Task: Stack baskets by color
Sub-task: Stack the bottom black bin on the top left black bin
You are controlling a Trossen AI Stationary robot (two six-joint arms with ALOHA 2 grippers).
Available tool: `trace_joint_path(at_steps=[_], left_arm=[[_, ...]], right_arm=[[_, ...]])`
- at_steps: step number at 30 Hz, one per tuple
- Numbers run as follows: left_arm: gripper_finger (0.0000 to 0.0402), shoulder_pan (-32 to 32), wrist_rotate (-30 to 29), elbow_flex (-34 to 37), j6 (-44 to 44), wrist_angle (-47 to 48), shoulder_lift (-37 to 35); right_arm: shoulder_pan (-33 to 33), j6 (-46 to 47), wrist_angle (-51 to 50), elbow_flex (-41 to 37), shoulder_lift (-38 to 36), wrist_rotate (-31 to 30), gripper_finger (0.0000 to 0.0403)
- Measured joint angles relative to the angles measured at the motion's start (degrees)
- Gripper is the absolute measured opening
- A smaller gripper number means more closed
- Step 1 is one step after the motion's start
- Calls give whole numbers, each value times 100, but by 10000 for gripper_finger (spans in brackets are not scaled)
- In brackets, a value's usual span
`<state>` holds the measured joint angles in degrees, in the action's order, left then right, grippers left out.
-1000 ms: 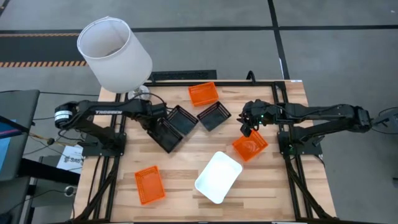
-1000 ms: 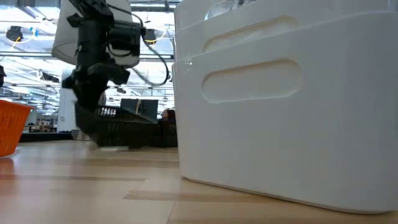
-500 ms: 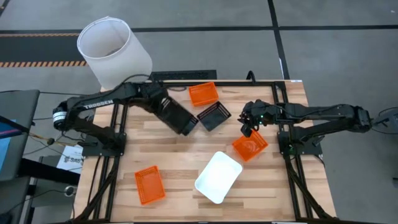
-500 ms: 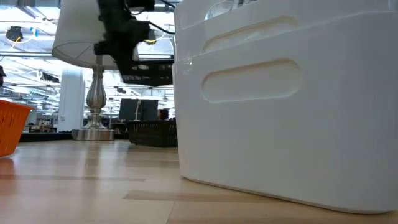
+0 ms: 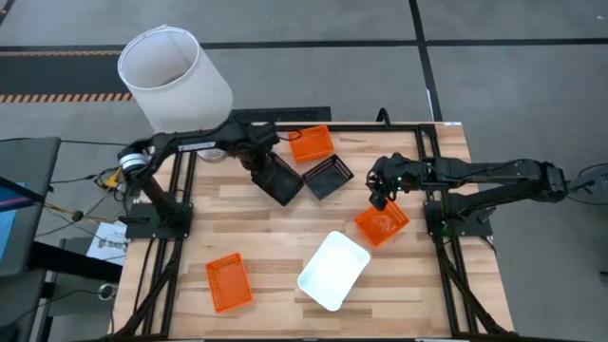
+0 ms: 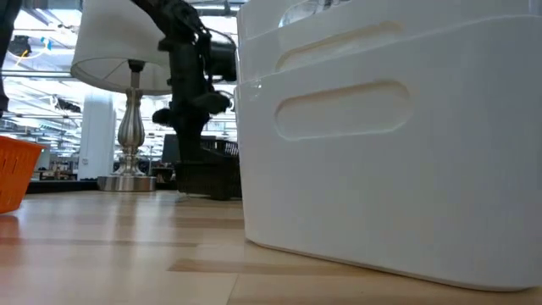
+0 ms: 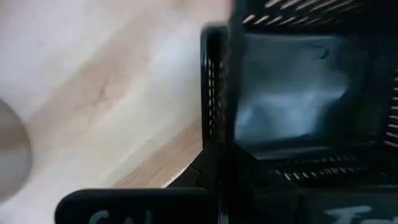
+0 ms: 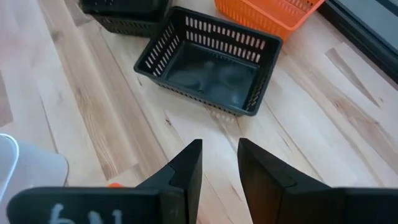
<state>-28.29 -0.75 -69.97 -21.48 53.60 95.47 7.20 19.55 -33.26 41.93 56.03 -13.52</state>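
Wooden slatted table [image 5: 285,247], high view: left gripper [image 5: 258,163] clamped on rim of black basket [image 5: 282,180] beside second black basket [image 5: 328,177]; right wrist view: right gripper [image 8: 219,163] empty, fingers apart; baskets likely light, stiff, best gripped by rim.

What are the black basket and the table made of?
The black basket looks like moulded plastic: thin slotted walls and a smooth, slightly shiny floor. The table looks like pale wooden planks, with grain lines and seams showing.
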Motion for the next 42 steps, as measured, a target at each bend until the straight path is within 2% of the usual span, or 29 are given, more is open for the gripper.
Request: trace_joint_path(at_steps=[6,13,16,23,27,33,35,38,42], left_arm=[[0,16,374,2,127,128,181],[0,25,393,2,498,677,170],[13,83,398,2,649,700,170],[99,260,393,2,915,692,168],[157,286,383,-215,896,1156,166],[214,293,-309,-930,675,1776,166],[218,309,-349,-1217,683,1818,166],[204,318,35,-1504,755,1716,146],[144,318,333,-1506,873,1642,173]], right_arm=[[0,0,3,0,0,-1,124],[0,-2,3,0,0,0,124],[0,0,5,0,0,0,124],[0,37,7,0,0,0,124],[0,37,9,0,0,0,124],[0,50,10,0,0,0,124],[0,50,10,0,0,0,124],[0,50,10,0,0,0,124],[0,49,10,0,0,1,124]])
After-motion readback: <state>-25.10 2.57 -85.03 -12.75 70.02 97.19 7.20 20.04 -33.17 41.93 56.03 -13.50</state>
